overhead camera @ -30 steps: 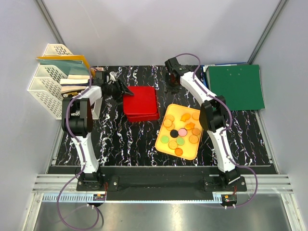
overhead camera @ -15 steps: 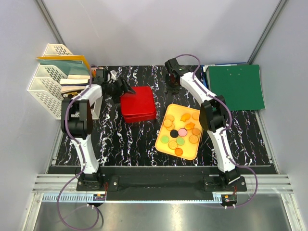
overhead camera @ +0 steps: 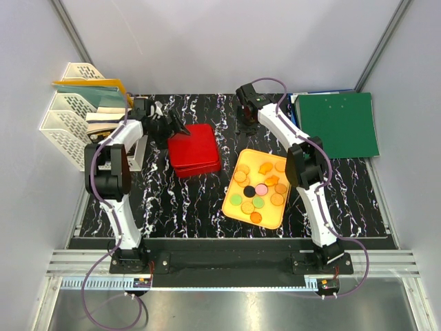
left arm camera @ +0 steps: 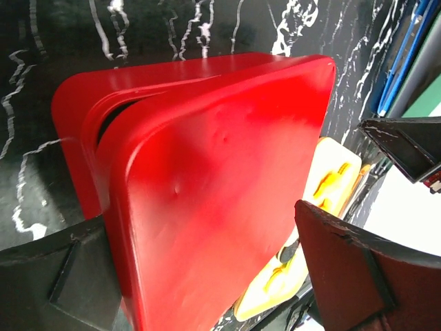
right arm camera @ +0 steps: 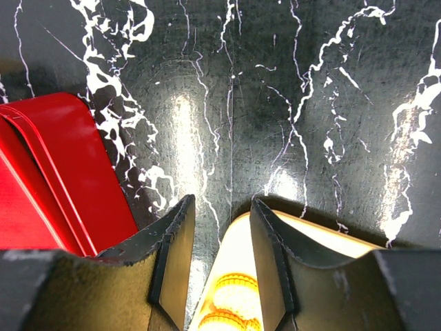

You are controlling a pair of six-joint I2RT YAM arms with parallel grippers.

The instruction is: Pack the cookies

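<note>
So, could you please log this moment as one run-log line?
left gripper: open, astride red box lid | right gripper: part open, empty, beyond yellow tray | cookies: all on tray, unpacked

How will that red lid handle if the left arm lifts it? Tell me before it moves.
The red lid looks like a stiff moulded shell with a smooth, glossy face, so it may slip between the left fingers. It already sits askew on the box, so it is probably loose and light. Being wide and held by an edge, it could swing or tilt.
</note>
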